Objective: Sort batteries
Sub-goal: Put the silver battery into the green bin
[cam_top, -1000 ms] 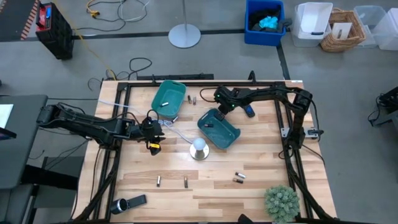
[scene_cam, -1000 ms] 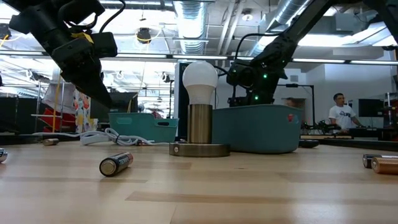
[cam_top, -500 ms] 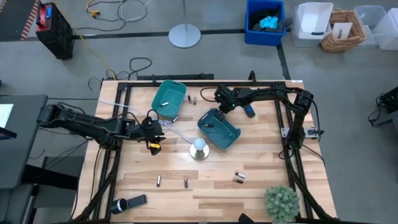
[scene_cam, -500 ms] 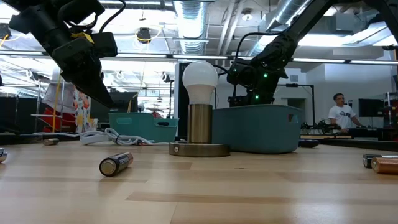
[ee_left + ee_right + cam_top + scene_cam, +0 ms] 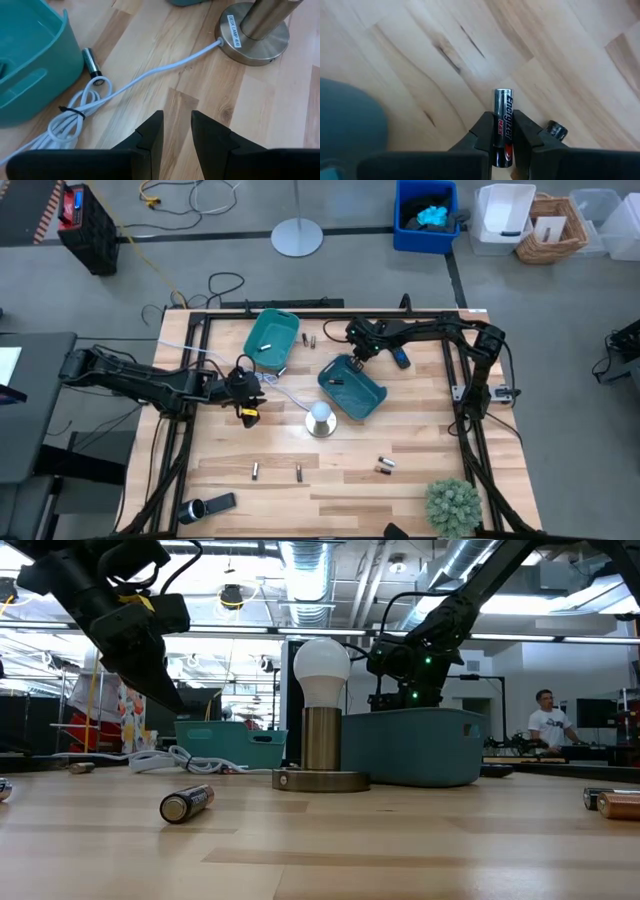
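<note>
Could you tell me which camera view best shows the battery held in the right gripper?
The right wrist view: the battery is in plain sight, label readable, pinched between the right gripper fingers. The high view shows only the gripper by the teal bin; the low and left wrist views do not show it.

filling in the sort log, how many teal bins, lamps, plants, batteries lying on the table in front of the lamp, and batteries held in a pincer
teal bins: 2
lamp: 1
plant: 1
batteries in front of the lamp: 4
battery in the right pincer: 1
total: 9
</note>
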You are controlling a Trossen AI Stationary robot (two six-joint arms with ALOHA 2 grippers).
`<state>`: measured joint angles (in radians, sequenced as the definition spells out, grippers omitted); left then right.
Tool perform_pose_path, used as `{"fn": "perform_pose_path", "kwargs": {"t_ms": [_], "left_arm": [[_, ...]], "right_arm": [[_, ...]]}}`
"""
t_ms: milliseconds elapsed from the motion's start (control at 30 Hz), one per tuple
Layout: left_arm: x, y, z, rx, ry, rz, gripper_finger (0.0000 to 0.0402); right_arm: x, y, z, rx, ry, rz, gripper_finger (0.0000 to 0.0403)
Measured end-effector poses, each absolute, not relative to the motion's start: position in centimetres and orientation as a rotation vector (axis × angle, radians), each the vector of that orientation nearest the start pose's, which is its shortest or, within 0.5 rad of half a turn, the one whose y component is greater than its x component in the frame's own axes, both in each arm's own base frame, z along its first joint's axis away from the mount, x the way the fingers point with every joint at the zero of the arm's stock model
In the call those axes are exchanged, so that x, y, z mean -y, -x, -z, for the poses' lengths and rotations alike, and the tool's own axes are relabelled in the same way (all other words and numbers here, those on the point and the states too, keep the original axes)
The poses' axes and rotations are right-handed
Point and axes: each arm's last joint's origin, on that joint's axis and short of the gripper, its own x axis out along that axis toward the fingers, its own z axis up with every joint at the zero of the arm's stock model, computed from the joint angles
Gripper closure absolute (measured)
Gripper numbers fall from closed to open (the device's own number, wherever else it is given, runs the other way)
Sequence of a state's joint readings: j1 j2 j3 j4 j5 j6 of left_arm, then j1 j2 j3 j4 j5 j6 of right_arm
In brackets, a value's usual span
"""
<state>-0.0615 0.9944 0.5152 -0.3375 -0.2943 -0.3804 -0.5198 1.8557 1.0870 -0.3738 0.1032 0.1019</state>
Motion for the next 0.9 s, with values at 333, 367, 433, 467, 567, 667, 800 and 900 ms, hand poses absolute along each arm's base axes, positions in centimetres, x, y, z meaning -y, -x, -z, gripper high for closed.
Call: {"fn": "perform_pose_path", "kwargs": {"t_ms": [333, 367, 433, 467, 567, 667, 800, 900], "left_arm": [[0.3, -18.7, -19.6, -0.752, 0.208, -0.367, 0.0308], [0.3, -18.7, -19.5, -0.752, 0.208, -0.367, 0.0308], [0.3, -18.7, -19.6, -0.752, 0.208, -0.367, 0.0308], [0.3, -18.7, -19.6, -0.752, 0.208, -0.367, 0.0308], [0.3, -18.7, -19.6, -0.752, 0.204, -0.366, 0.0308], [0.3, -18.7, -19.5, -0.752, 0.204, -0.366, 0.0308], [0.3, -18.7, -19.5, -0.752, 0.203, -0.365, 0.0308], [0.3, -18.7, -19.6, -0.750, 0.194, -0.363, 0.0308]], "right_arm": [[17.7, -30.4, -14.5, -1.104, -0.319, 0.606, 0.0349], [17.7, -30.3, -14.8, -1.097, -0.315, 0.605, 0.0349], [17.6, -30.2, -15.4, -1.083, -0.309, 0.604, 0.0349], [17.6, -30.2, -15.8, -1.072, -0.304, 0.603, 0.0349], [17.5, -30.0, -16.9, -1.040, -0.295, 0.604, 0.0349], [17.4, -29.8, -18.0, -1.014, -0.285, 0.603, 0.0349], [17.0, -29.5, -19.7, -0.956, -0.270, 0.601, 0.0349], [16.4, -29.7, -20.9, -0.904, -0.241, 0.584, 0.0349]]}}
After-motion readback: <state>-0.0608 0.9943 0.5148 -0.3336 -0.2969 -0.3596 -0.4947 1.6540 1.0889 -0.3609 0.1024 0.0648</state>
